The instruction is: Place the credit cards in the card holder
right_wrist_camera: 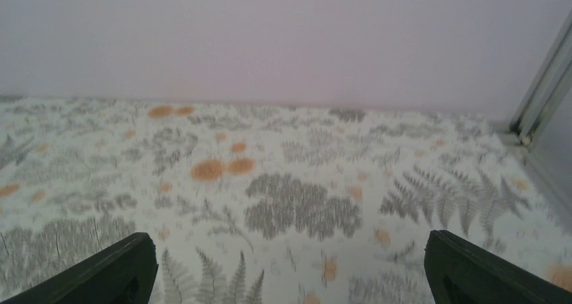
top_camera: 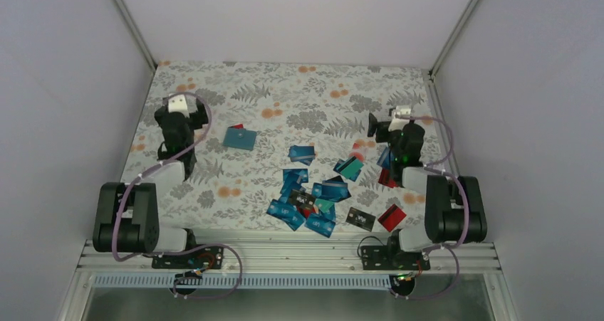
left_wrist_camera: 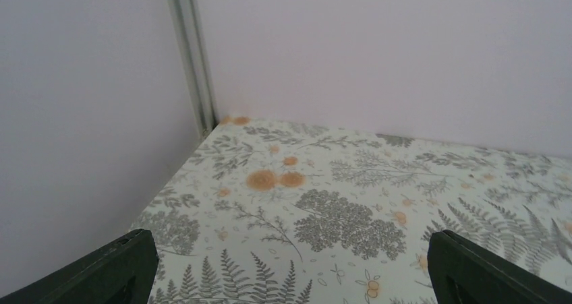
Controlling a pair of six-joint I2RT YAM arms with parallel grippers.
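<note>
Left tool (left_wrist_camera: 294,269) is being held wide open, and nothing is being gripped between its two dark fingers (left_wrist_camera: 125,269). It is being pointed at the far left corner of the desk (top_camera: 285,93), where a metal post (left_wrist_camera: 192,54) is being seen between two pale walls. The right tool (right_wrist_camera: 290,269) is being held wide open too, with nothing in it, and it is being pointed at the far right side of the desk. Only the leaf and flower cloth is being shown under both tools. The card holder (top_camera: 239,138) is being left flat and shut on the desk, near the left arm and on its right side, well apart from both tools. The credit cards (top_camera: 313,196) are being kept in a loose heap near the middle of the desk, closer to the near edge, and many are lying on top of each other. Most are blue or teal. Two overlapping blue cards are lying at the far end of the heap, near the card holder but not touching it. A teal card (top_camera: 350,168) is lying beside the right arm. A black card (top_camera: 360,218) and a red card (top_camera: 391,217) are lying side by side at the near right. A few more cards are being partly hidden under the right arm.
</note>
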